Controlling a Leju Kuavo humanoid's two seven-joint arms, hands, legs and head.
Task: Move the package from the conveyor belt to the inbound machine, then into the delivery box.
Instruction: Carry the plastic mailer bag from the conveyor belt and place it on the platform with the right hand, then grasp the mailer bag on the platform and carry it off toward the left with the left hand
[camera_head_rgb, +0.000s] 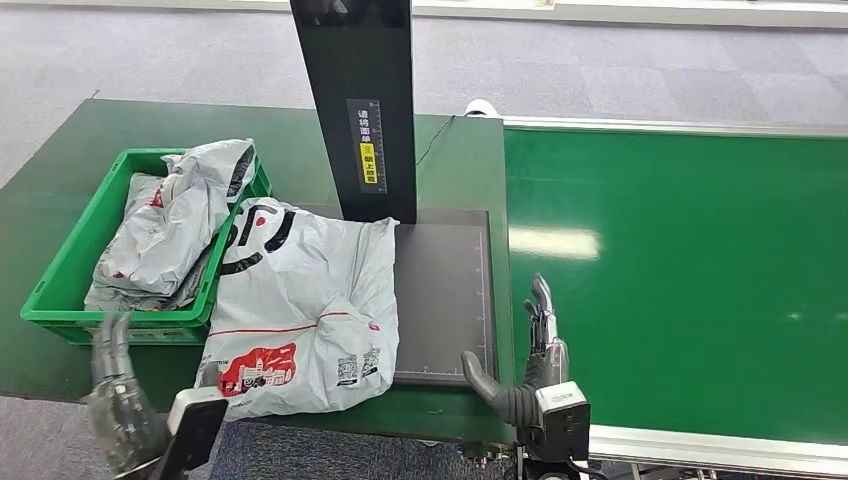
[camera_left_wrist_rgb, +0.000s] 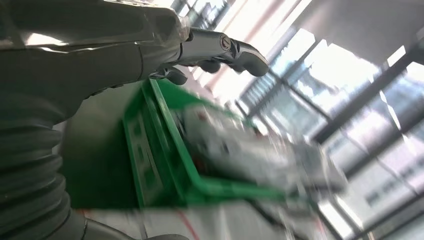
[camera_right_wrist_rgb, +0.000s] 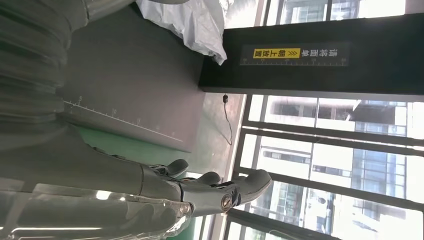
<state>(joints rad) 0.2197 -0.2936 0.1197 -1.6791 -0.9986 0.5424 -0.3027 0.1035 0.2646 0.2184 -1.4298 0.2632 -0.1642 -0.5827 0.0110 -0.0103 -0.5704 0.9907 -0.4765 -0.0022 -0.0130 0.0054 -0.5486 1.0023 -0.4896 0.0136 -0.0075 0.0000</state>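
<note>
A grey plastic mail package (camera_head_rgb: 300, 305) with red and black print lies on the dark scale plate of the inbound machine (camera_head_rgb: 445, 300), its left part hanging over onto the green table. A corner of the package (camera_right_wrist_rgb: 192, 22) appears in the right wrist view. My left hand (camera_head_rgb: 118, 395) hovers open near the table's front left corner, beside the green delivery box (camera_head_rgb: 60, 270), holding nothing. My right hand (camera_head_rgb: 530, 355) stands open with straight fingers at the scale's front right corner, by the conveyor belt (camera_head_rgb: 690, 270). The green box (camera_left_wrist_rgb: 165, 150) with packages is blurred in the left wrist view.
Several grey packages (camera_head_rgb: 170, 220) fill the green box. The machine's black post (camera_head_rgb: 362, 110) with a yellow label rises behind the scale. The belt carries nothing. Grey carpet floor (camera_head_rgb: 620, 70) lies beyond the table.
</note>
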